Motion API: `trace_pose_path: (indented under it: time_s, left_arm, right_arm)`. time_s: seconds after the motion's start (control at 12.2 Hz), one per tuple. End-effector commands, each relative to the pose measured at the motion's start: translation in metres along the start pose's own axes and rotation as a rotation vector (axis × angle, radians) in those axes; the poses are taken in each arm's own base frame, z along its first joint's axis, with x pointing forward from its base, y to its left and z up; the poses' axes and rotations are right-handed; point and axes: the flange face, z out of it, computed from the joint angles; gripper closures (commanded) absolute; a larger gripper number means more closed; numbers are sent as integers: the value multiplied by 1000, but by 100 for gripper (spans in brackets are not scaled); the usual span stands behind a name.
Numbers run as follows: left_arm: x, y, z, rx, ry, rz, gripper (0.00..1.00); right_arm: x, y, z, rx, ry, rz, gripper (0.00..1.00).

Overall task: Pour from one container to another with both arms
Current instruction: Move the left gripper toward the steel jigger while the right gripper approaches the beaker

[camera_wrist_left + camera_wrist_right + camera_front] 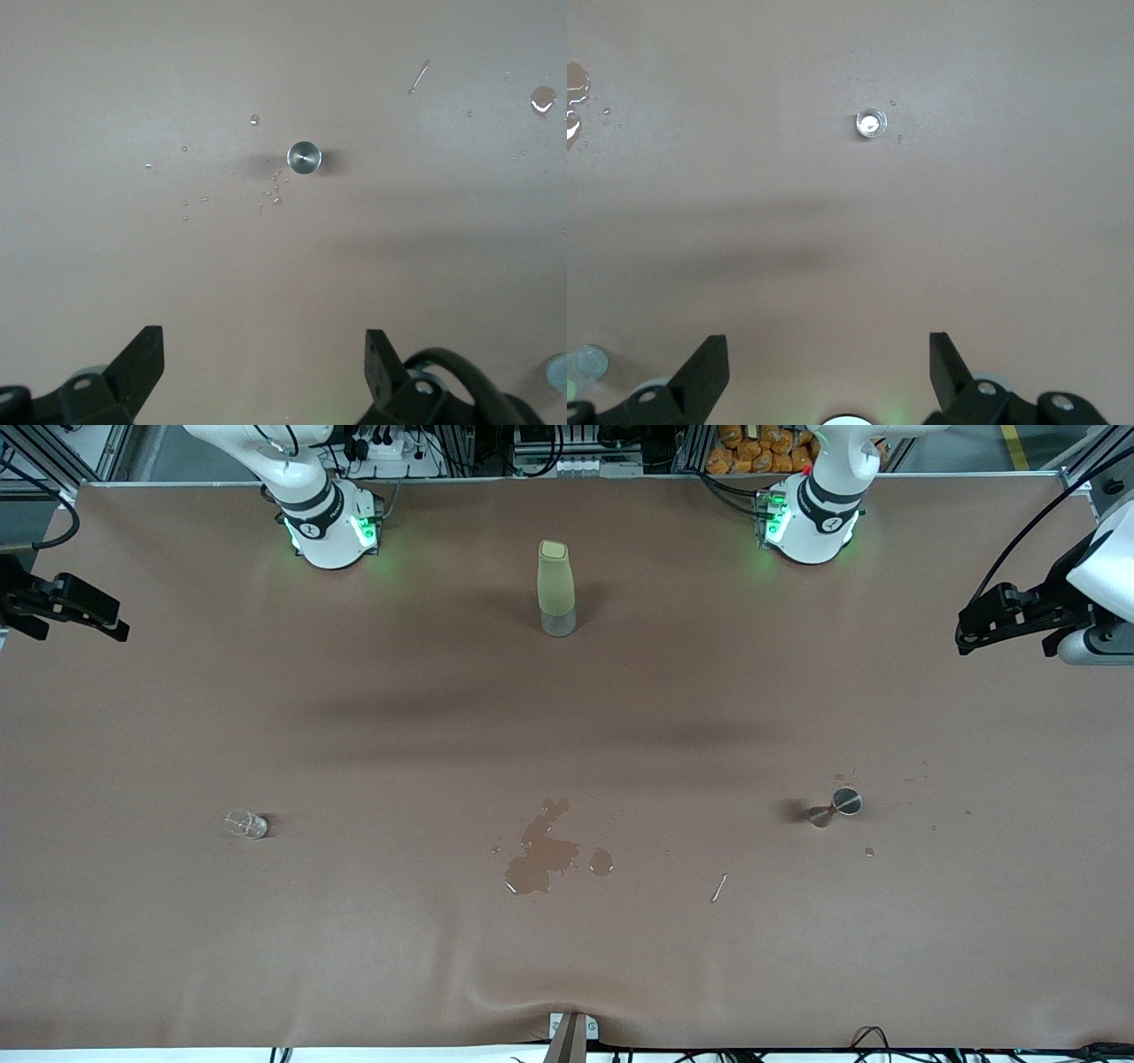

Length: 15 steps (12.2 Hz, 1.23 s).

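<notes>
A small clear glass stands toward the right arm's end of the table, also seen in the right wrist view. A metal jigger stands toward the left arm's end and shows from above in the left wrist view. A tall pale green bottle stands upright between the two robot bases. My left gripper hangs open over its end of the table, empty. My right gripper hangs open over the other end, also empty.
A brown puddle lies mid-table, nearer the front camera than the bottle, with a smaller drop beside it. A thin streak of liquid lies between puddle and jigger. Small droplets dot the brown cloth round the jigger.
</notes>
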Motion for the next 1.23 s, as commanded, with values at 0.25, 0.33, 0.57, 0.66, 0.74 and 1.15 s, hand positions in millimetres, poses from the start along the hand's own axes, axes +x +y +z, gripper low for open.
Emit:
trace_pose_path:
  time_s: [0.25, 0.33, 0.57, 0.66, 0.74, 1.15]
  left_arm:
    - [-4, -6, -3, 12, -16, -11, 0]
    - [-2, -6, 0, 12, -22, -9, 0]
    - [3, -11, 11, 3, -44, 67, 0]
    - [5, -14, 18, 1, -58, 121, 0]
    - [14, -36, 39, -13, -93, 165, 0]
    - [34, -138, 141, -247, -31, 330, 0]
  right_arm:
    - [-7, 4, -3, -7, 10, 20, 0]
    - [-7, 3, -4, -8, 15, 17, 0]
    - [-5, 8, -3, -15, 14, 8, 0]
    - [-3, 11, -1, -37, 10, -33, 0]
    - [0, 20, 4, -47, 0, -78, 0]
    - [17, 85, 23, -26, 20, -204, 0]
